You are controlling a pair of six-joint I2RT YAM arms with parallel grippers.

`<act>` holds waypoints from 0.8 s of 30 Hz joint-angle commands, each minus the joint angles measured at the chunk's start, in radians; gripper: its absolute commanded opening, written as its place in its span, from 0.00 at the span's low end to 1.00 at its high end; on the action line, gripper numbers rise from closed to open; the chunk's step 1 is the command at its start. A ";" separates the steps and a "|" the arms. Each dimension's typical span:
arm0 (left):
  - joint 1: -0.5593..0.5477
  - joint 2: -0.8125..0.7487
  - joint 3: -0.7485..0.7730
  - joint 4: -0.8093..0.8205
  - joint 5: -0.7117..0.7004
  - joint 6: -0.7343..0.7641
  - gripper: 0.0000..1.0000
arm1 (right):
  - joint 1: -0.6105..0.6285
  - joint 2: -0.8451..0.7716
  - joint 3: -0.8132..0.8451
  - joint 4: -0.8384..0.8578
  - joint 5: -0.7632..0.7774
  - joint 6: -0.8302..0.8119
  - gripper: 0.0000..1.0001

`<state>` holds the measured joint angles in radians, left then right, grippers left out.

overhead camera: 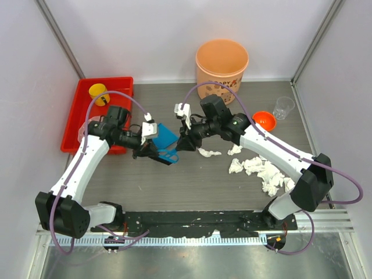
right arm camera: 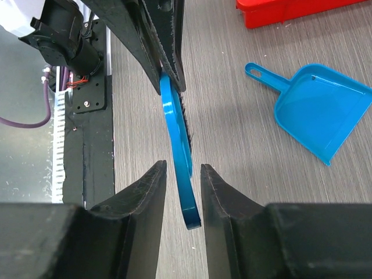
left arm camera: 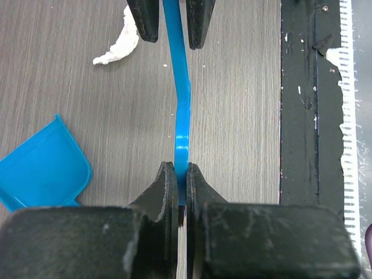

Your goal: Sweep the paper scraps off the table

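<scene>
My left gripper (left arm camera: 181, 170) is clamped hard, jaws closed flat on the bristle end of the blue brush (left arm camera: 181, 110), which is held edge-on over the table (overhead camera: 192, 186). My right gripper (right arm camera: 183, 168) faces it from the three o'clock side. Its jaws are part-way open and straddle the far end of that same brush. A sliver of wood grain shows on either side of the blue, so there is no squeeze there.

From above, the blue dustpan (right arm camera: 322, 107) lies flat on the table just past the two grippers, toward twelve o'clock. The paper scraps (overhead camera: 261, 171) lie on the table, with the main heap at four o'clock from my right gripper, beside that forearm. Two loose wads lie closer in, at about three o'clock.

The orange bucket (overhead camera: 222, 61) stands at the table's twelve o'clock edge, and the red tray (overhead camera: 78, 110) sits out at ten o'clock.
</scene>
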<state>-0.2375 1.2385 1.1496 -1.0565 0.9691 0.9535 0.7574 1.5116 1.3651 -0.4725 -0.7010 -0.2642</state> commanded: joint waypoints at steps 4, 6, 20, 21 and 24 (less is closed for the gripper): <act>-0.003 -0.004 0.041 -0.002 0.031 -0.001 0.00 | 0.005 -0.005 0.026 -0.046 -0.006 -0.046 0.33; -0.003 -0.001 0.039 0.001 0.033 0.001 0.00 | 0.005 -0.004 0.034 -0.057 0.001 -0.046 0.21; -0.003 -0.027 -0.002 0.191 -0.114 -0.264 0.99 | 0.003 -0.053 0.023 -0.032 0.324 0.095 0.01; -0.002 -0.028 -0.002 0.241 -0.180 -0.298 1.00 | 0.000 -0.059 0.022 -0.050 0.375 0.121 0.01; -0.002 -0.034 -0.005 0.356 -0.311 -0.458 1.00 | -0.035 -0.088 0.020 -0.110 0.545 0.215 0.01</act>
<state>-0.2386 1.2373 1.1465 -0.9051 0.8371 0.7212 0.7574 1.5070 1.3659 -0.5301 -0.4343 -0.1856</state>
